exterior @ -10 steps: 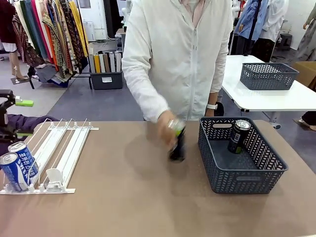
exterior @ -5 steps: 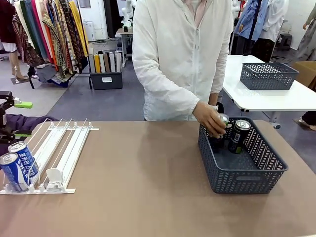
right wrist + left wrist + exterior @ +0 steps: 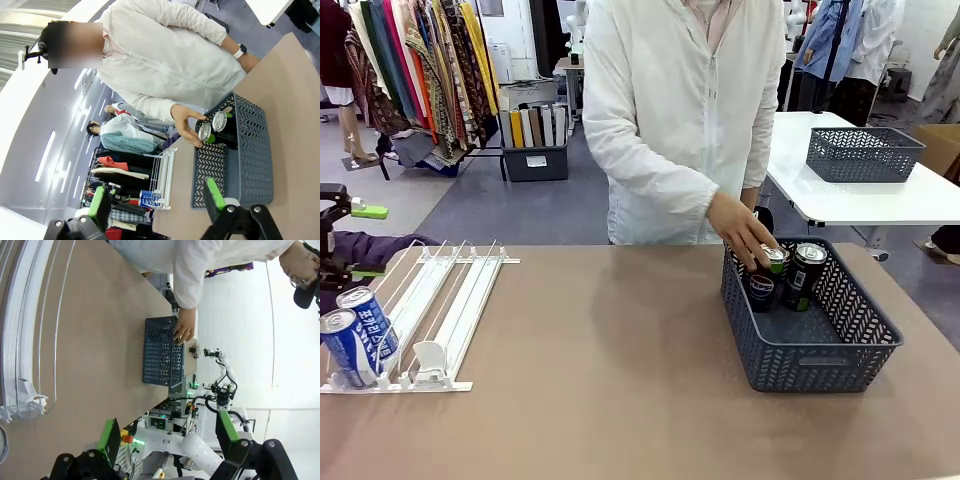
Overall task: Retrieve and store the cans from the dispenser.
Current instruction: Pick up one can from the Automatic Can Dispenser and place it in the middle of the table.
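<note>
Two black cans stand upright side by side in the dark grey basket: one under the person's hand, the other to its right. Their silver tops also show in the right wrist view, with the person's fingers at the nearer one. Two blue and white cans sit at the near end of the white dispenser. My left gripper and right gripper hang open and hold nothing, well away from the cans.
The basket sits on the right half of the brown table. The person stands at the far edge. A second grey basket rests on a white table behind.
The person's hand carried a black can from the table's middle to the right and set it in the basket beside the other black can. Blue cans and grippers unchanged.
</note>
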`<action>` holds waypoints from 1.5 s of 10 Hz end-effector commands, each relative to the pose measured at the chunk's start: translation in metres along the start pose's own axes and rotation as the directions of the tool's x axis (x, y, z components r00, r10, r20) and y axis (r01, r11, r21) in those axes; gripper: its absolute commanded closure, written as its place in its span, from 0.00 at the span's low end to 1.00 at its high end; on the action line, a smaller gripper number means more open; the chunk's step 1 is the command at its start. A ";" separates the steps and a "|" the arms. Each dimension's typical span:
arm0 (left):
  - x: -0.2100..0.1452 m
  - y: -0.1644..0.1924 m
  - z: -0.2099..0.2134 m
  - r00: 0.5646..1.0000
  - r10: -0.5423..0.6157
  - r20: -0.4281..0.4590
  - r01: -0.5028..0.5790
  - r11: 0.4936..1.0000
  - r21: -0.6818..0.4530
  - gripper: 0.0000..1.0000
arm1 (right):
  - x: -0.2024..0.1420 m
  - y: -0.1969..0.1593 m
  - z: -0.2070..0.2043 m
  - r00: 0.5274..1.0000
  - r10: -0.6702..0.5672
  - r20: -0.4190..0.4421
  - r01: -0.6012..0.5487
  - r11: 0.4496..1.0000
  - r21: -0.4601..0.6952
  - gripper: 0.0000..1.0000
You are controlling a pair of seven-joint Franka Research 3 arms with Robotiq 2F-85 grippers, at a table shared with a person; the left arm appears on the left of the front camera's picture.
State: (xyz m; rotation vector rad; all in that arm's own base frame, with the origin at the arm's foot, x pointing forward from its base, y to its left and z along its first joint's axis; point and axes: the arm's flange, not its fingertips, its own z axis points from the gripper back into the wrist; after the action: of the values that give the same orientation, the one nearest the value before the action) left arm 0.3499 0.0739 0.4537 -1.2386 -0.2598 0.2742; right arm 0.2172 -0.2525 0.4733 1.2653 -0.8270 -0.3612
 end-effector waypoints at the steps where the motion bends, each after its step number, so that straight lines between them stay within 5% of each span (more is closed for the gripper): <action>1: 0.000 0.000 0.000 1.000 0.000 0.000 0.000 1.000 0.000 0.00 | 0.002 0.003 -0.001 1.000 0.005 0.019 -0.005 1.000 0.026 0.00; 3: -0.011 -0.027 0.000 0.995 -0.101 -0.026 0.105 0.959 0.264 0.00 | 0.002 0.003 -0.001 1.000 0.005 0.019 -0.005 1.000 0.026 0.00; 4: -0.025 -0.039 0.003 0.979 -0.186 -0.083 0.203 0.864 0.461 0.00 | 0.002 0.003 -0.001 1.000 0.005 0.019 -0.005 1.000 0.026 0.00; 7: -0.064 -0.054 -0.007 0.930 -0.279 -0.238 0.337 0.397 0.853 0.00 | 0.002 0.003 -0.001 1.000 0.005 0.019 -0.005 1.000 0.026 0.00; 8: -0.068 -0.056 -0.013 0.918 -0.262 -0.297 0.373 0.320 0.871 0.00 | 0.002 0.003 -0.001 1.000 0.005 0.019 -0.005 1.000 0.026 0.00; 9: -0.067 -0.054 -0.016 0.916 -0.207 -0.344 0.395 0.312 0.864 0.00 | 0.002 0.003 -0.001 1.000 0.005 0.019 -0.005 1.000 0.026 0.00; 10: -0.062 -0.053 -0.019 0.928 -0.228 -0.296 0.357 0.307 0.882 0.00 | 0.002 0.003 -0.001 1.000 0.005 0.019 -0.005 1.000 0.026 0.00; 11: -0.058 -0.066 -0.012 0.929 -0.253 -0.271 0.356 0.402 0.844 0.00 | 0.002 0.003 -0.001 1.000 0.005 0.019 -0.005 1.000 0.026 0.00; 13: -0.058 -0.066 -0.012 0.929 -0.253 -0.271 0.356 0.402 0.844 0.00 | 0.002 0.003 -0.001 1.000 0.005 0.019 -0.005 1.000 0.026 0.00; 15: -0.043 -0.055 -0.027 0.908 -0.202 -0.366 0.415 0.332 0.847 0.00 | 0.002 0.003 -0.001 1.000 0.005 0.019 -0.005 1.000 0.026 0.00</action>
State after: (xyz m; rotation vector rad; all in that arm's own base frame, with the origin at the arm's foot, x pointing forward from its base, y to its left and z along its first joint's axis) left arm 0.3084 0.0183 0.5047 -0.0796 -0.1600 -0.0559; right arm 0.2174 -0.2524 0.4734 1.2651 -0.8267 -0.3607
